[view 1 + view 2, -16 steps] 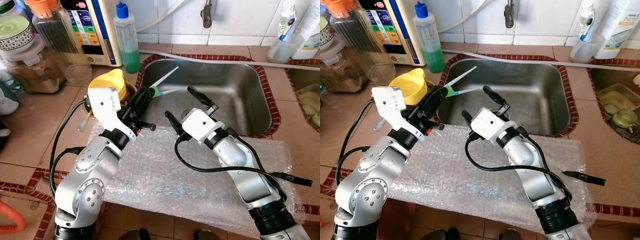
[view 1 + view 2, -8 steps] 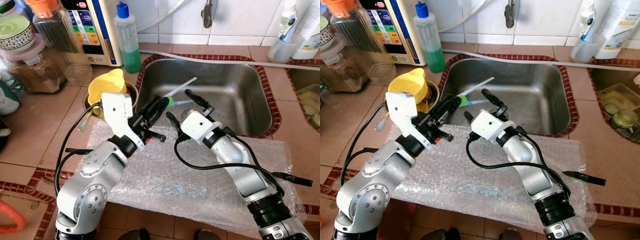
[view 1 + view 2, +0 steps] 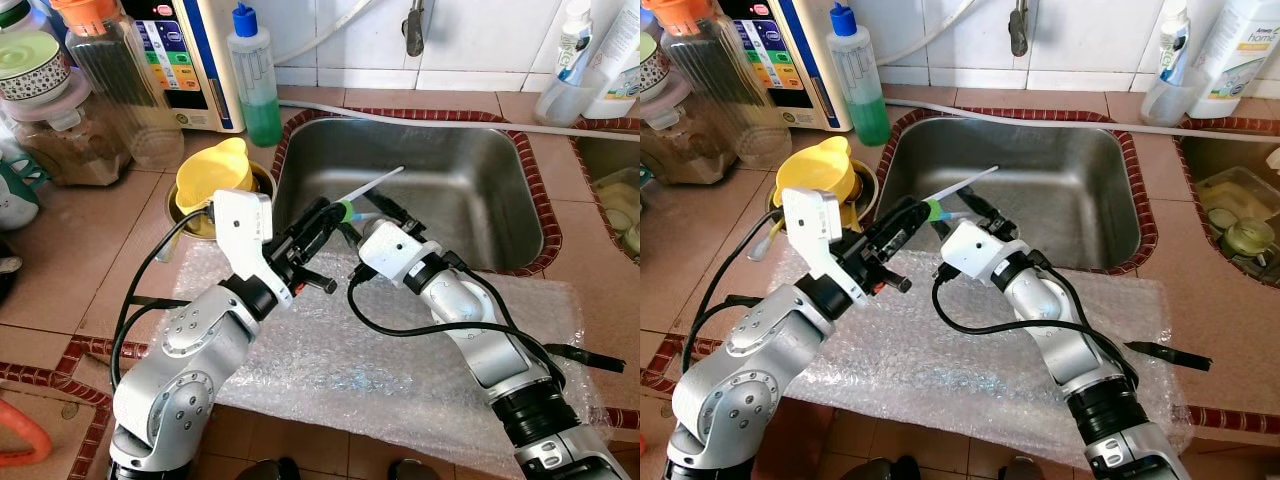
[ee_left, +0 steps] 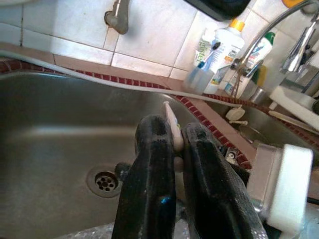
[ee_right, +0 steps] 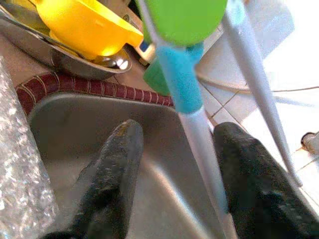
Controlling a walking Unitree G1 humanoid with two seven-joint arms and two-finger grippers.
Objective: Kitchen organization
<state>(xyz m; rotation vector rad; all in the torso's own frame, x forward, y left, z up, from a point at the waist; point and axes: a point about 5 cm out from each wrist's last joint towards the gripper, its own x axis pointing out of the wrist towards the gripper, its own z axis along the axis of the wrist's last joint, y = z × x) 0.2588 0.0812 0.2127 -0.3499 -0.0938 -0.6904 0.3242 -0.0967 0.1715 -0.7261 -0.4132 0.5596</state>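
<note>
Tiled kitchen counter, head view: the left gripper clamps one pair of chopsticks over the sink, tips toward two o'clock. Left wrist view: fingers pinched on sticks. Right wrist view: right gripper spread wide around only one of them; closing squarely looks wise.

My work surface is a tiled countertop with a stainless sink set into it, edged by dark red trim. A sheet of bubble wrap lies flat on the counter in front of the sink, with a black flat item beside its right end. At my left stand a metal bowl holding a yellow funnel, a green soap bottle and clear jars.
</note>
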